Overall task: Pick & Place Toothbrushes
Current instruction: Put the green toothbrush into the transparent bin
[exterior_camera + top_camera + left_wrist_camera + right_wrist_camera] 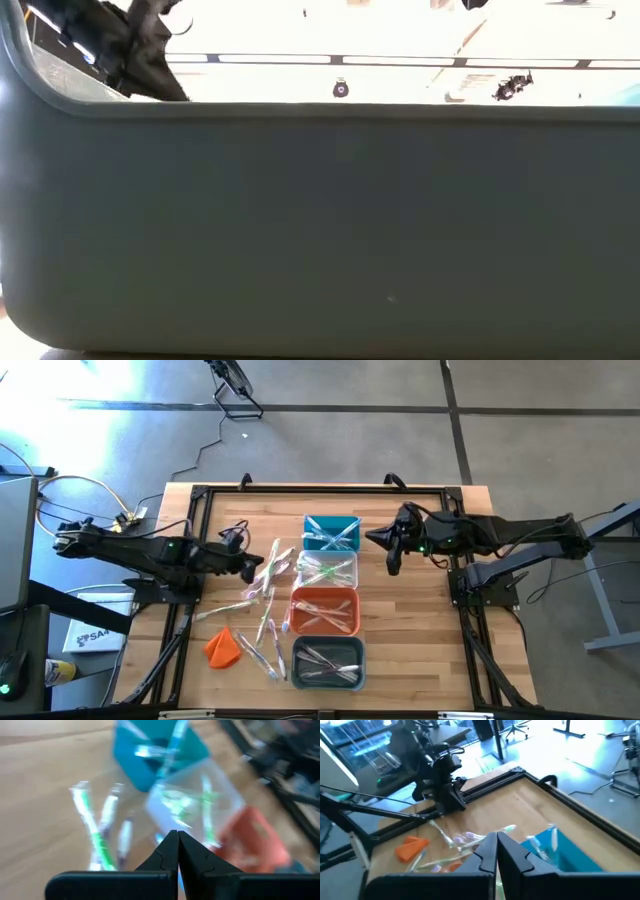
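Four bins run in a column down the worktop (pixel 430 610); the clear bin (pixel 329 571) is second from the far end. Left of it, loose toothbrushes (pixel 262 605) lie scattered, and the left end effector (pixel 250 571) hovers above them, fingers pressed together, holding nothing visible. Right of the clear bin, the right end effector (pixel 392 563) hangs, also closed and empty.
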Motion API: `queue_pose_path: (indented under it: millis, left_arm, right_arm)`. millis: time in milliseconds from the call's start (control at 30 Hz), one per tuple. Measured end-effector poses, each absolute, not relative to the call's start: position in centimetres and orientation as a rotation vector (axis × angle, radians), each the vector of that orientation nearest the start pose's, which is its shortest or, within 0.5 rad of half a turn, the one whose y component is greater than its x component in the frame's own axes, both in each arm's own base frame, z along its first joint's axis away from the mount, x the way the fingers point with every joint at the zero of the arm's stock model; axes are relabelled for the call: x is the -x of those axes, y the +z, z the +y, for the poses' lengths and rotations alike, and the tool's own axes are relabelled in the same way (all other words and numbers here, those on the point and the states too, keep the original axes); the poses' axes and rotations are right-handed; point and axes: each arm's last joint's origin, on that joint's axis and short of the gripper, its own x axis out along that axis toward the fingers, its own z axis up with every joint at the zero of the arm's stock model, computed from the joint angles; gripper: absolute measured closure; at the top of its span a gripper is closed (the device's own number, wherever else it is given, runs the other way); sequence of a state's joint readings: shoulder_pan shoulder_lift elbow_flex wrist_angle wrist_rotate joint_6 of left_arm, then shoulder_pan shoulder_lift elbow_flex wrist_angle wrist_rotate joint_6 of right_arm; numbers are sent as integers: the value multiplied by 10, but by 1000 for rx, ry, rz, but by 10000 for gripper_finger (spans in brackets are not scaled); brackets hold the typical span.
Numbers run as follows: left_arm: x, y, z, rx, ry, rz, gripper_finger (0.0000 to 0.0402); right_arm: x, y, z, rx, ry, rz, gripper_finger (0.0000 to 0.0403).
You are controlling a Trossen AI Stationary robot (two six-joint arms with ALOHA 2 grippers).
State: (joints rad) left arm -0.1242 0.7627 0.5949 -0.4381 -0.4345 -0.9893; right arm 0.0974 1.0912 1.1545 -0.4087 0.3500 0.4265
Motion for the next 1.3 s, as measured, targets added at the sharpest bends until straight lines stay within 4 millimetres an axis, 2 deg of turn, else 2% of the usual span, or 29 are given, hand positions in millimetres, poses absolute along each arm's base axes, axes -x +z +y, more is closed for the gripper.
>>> queue_pose_path:
  millis: [167, 367, 667, 967, 1100, 1300]
  left_arm:
    - [-169, 233, -2, 826, 735, 428, 402]
    - [-179, 217, 22, 950, 806, 543, 402]
    - [-194, 219, 59, 959, 707, 477, 402]
    - [-185, 219, 84, 829, 752, 490, 397]
    - [-181, 219, 91, 850, 739, 494, 366]
    - [-181, 217, 94, 857, 755, 497, 289]
  right_arm:
    - [-228, 381, 12, -287, -309, 286, 399]
    - [-228, 381, 5, -232, -330, 292, 400]
    - [-222, 385, -19, -203, -416, 273, 399]
    - [-217, 387, -37, -222, -497, 252, 399]
    - [-216, 387, -43, -229, -524, 249, 399]
    - [-214, 387, -52, -216, -566, 250, 399]
